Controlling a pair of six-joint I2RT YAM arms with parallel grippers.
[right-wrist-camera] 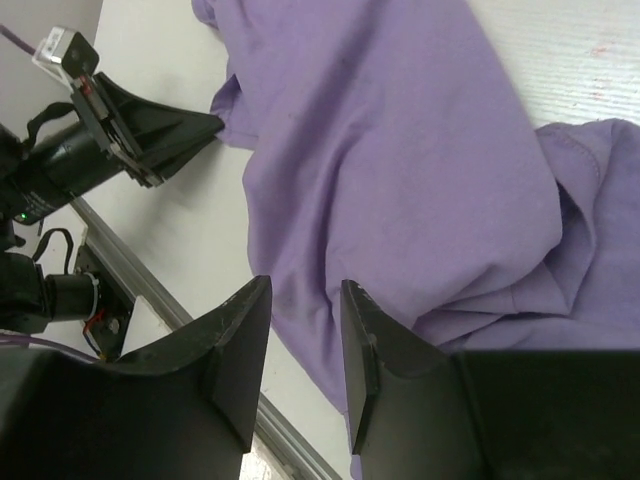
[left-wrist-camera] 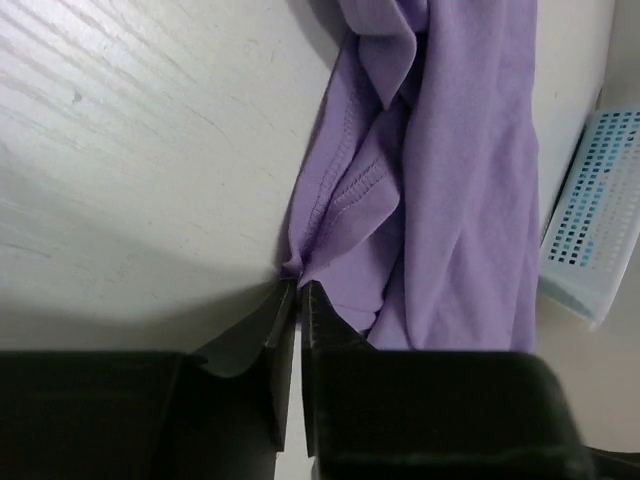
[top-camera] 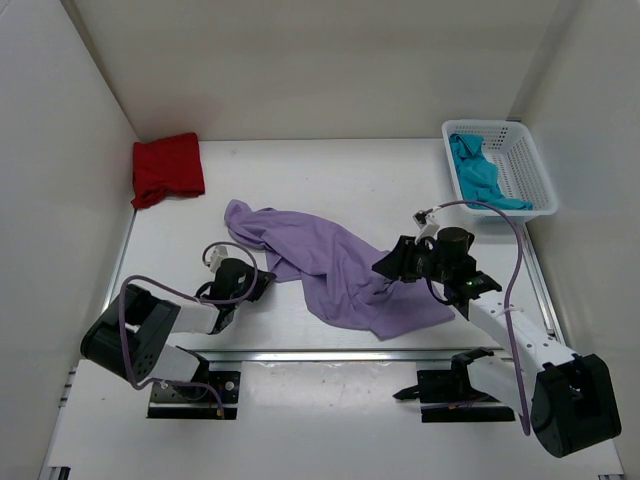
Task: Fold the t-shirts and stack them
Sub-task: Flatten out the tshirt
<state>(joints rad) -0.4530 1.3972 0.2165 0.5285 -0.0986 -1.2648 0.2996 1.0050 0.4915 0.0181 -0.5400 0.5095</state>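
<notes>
The lavender t-shirt [top-camera: 330,265] lies crumpled across the middle of the table. My left gripper [top-camera: 264,284] is at its left edge. In the left wrist view the jaws [left-wrist-camera: 297,284] are nearly together, pinching the hem of the lavender t-shirt [left-wrist-camera: 450,180] at their tips. My right gripper [top-camera: 383,266] hovers over the shirt's right part, open [right-wrist-camera: 305,290], with the purple fabric [right-wrist-camera: 400,150] below and nothing between its fingers. The dark red t-shirt [top-camera: 167,167] lies folded at the back left. The teal-blue t-shirt [top-camera: 478,172] sits bunched in the basket.
A white lattice basket [top-camera: 535,165] stands at the back right, and its side [left-wrist-camera: 595,220] also shows in the left wrist view. White walls close in the table on three sides. A metal rail [top-camera: 330,353] runs along the near edge.
</notes>
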